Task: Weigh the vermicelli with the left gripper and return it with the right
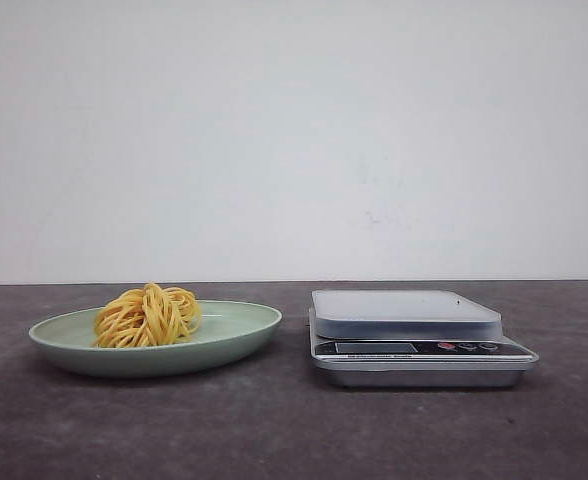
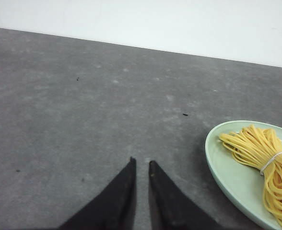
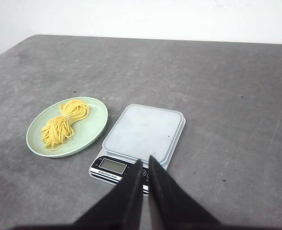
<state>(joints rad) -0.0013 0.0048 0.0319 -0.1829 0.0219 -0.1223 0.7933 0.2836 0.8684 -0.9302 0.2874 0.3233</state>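
Quick count: one green plate. One vermicelli bundle on it, single tie band near middle as far as wrist view shows. One kitchen scale, one display, three buttons I think, too small to be sure. One grey table.

The left gripper has its black fingers tapering to tips drawn almost together, nothing between them. The right gripper matches: fingers nearly closed, tips narrowly apart, empty.
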